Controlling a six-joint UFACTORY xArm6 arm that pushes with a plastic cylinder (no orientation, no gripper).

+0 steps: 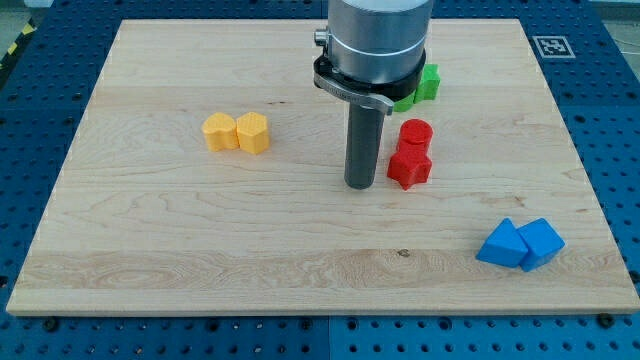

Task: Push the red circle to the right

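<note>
The red circle (415, 134) is a short red cylinder right of the board's middle. A red star-shaped block (409, 168) touches it just below. My tip (360, 184) stands on the board to the left of the red star block, a small gap away, and below-left of the red circle. The rod rises from the tip to the grey arm housing at the view's top.
Two yellow blocks, a heart-shaped one (219, 131) and a hexagon (253, 132), sit touching at the left. A green block (424, 84) is partly hidden behind the arm housing. Two blue blocks (519, 243) lie at the lower right. The wooden board (150, 240) ends at blue perforated table.
</note>
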